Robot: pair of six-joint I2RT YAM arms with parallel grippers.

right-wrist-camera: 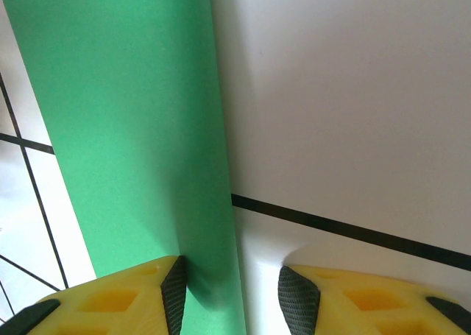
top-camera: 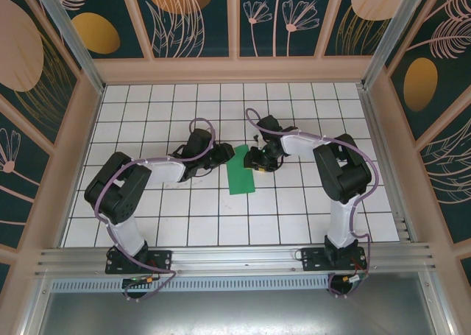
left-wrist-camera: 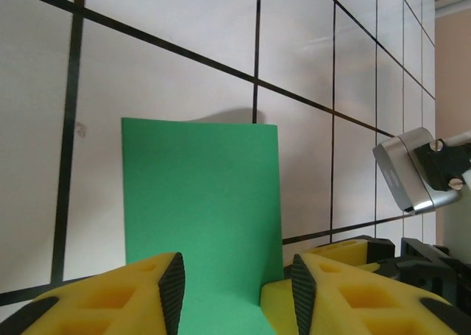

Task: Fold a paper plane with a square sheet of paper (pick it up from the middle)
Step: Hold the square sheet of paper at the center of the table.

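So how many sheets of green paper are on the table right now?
1. A thin bright green paper sheet lies on the white gridded table, between the left gripper and right gripper. Another could be hidden beneath it.

The table [top-camera: 294,210] was a flat white surface ruled by thin black lines into a grid of square tiles, and a metal rail [top-camera: 235,255] ran along its near edge. One green sheet of paper [top-camera: 241,170] lay on it near the middle. It was a plain, unmarked rectangle, longer than it was wide, and set slightly askew to the grid lines. Seen from the left wrist, the paper [left-wrist-camera: 199,217] had straight edges and square corners. From the right wrist, its long edge [right-wrist-camera: 132,129] crossed a black line.
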